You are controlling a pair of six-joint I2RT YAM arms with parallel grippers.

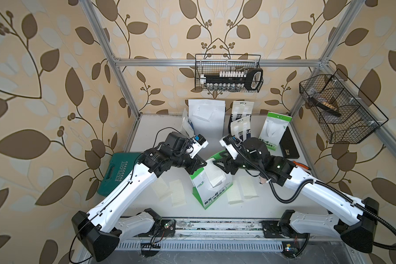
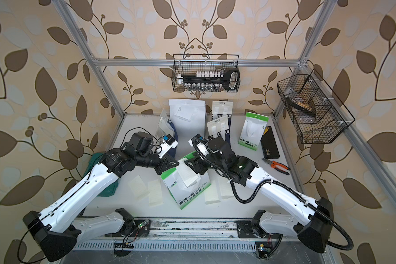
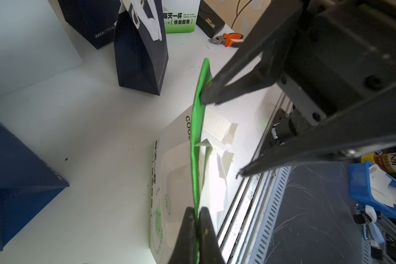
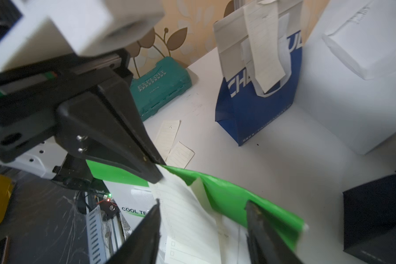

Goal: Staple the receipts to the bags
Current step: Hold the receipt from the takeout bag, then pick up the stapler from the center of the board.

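Observation:
A white-and-green bag (image 1: 212, 194) stands at the table's middle front. My left gripper (image 3: 196, 211) is shut on its green top edge (image 3: 198, 137). A receipt (image 4: 188, 219) hangs down the bag's face from where the left gripper (image 4: 157, 176) pinches; I cannot tell whether it is pinched too. My right gripper (image 4: 202, 203) is open, its fingers straddling the receipt and the green edge without touching them. Both grippers (image 1: 202, 163) (image 1: 215, 161) meet tip to tip above the bag. Loose receipts (image 1: 177, 192) (image 1: 233, 194) lie either side.
At the back stand a plain white bag (image 1: 206, 118), navy bags (image 1: 240, 131), a blue bag (image 4: 261, 102) with a slip hanging on it, and another green-and-white bag (image 1: 276, 130). A teal case (image 1: 118, 173) lies left; a black box (image 1: 289, 144) and pliers (image 2: 277, 165) lie right.

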